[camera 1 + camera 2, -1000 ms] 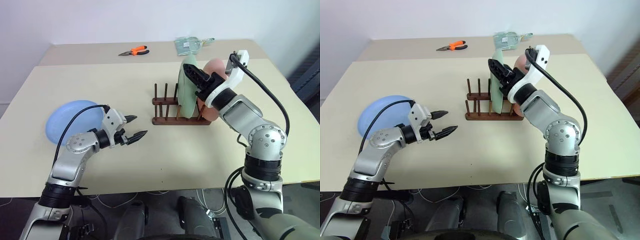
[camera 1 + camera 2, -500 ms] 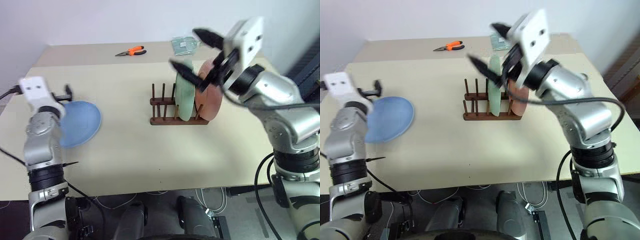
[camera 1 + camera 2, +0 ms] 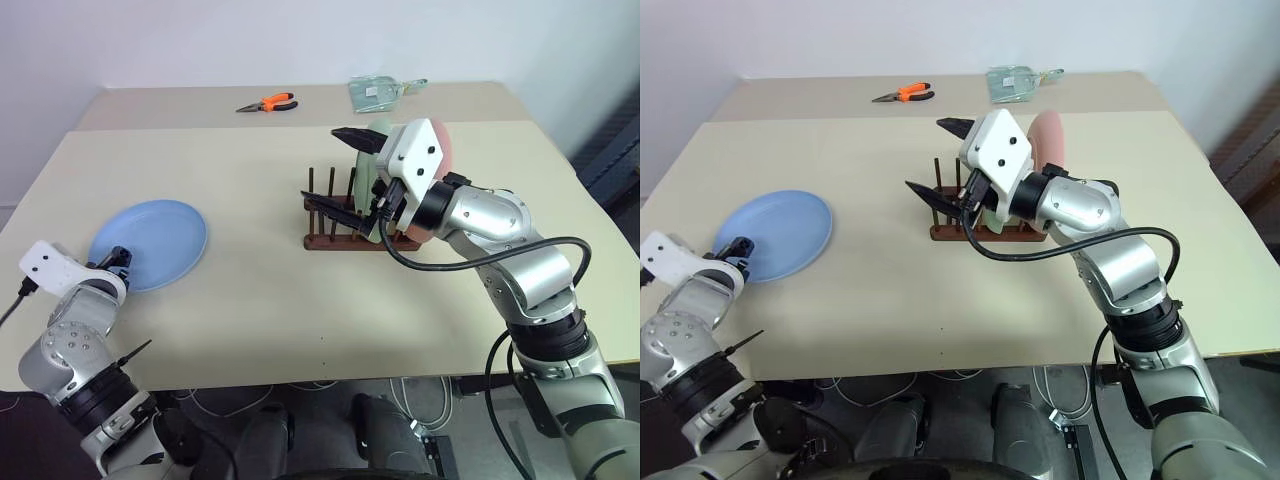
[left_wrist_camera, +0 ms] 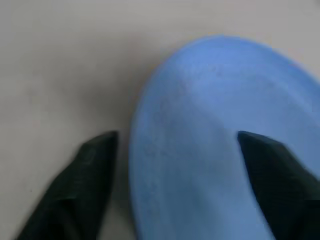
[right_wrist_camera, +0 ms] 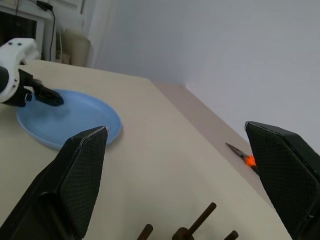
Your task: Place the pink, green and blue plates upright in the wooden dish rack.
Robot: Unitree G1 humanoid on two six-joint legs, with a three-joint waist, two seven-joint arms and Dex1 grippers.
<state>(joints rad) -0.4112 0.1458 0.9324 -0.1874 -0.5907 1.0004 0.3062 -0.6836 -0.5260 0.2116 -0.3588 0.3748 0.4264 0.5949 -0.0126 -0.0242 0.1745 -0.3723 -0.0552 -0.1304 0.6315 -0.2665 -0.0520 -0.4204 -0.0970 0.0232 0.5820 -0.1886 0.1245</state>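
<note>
The blue plate [image 3: 148, 244] lies flat on the worktop [image 3: 300, 300], near its left edge & about midway between front & back. The pink plate [image 3: 1047, 140] & green plate [image 3: 366, 165] already stand up in the wooden dish rack [image 3: 345, 222], in the middle of the worktop, pink at the right end, green next to it. So 2 are done, 1 to go.

The left claw [image 4: 175, 155] is at the near rim of the blue plate. Its fingers are apart, one over the plate & one outside the rim, w/ the rim in between. It isn't gripping the plate yet, I think. The right claw [image 3: 340, 172] hangs wide apart in the air in front of the rack w/ nothing in it.

Orange pliers [image 3: 268, 102] & a clear bag [image 3: 378, 90] sit at the back edge, well away from it all.

Step now, I think: grab the blue plate by its rim.

How to do it well:
- Get one finger under the rim & one on top, then squeeze. The plate is flat & shallow, so the low finger may push it along the worktop, not go under. Go slow.
- Bite deep enough, so the plate won't slip or swing when it goes up.
- Lift, turn it on its edge, then bring it to the free pegs left of the green plate.
- The right claw is in front of those pegs. It should move off first, or the two may bump.
- Let it down gently between the pegs so the other 2 plates don't tip.
</note>
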